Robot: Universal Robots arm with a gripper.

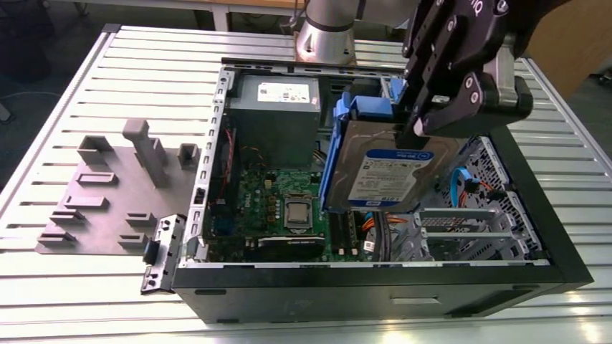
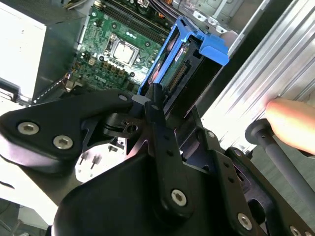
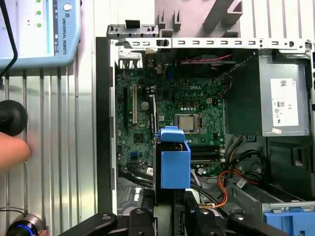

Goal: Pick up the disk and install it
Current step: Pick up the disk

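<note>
A slatted aluminium table carries a black steel computer tower lying on its side with the side panel off, so the whole interior is open from above. On the exterior view's left, a flat grey fixture plate with upright blocks lies just beside the case wall. Inside the case, the large grey power-supply box with a white sticker fills the far corner. The green motherboard covers the floor in front of it, with its square silver processor near the middle. A perforated metal drive cage stands against the wall on the exterior view's right.

The disk, a silver hard drive with a white-and-blue label in a blue plastic carrier, hangs tilted over the middle of the case. It sits between the power supply and the cage, with open space along both of its long edges (whether its lower edge touches anything below cannot be told). The black gripper is clamped on the disk's upper end, one finger on each face. In the first wrist view the carrier is seen end-on over the motherboard.

A person's hand rests on the table outside the case wall.
</note>
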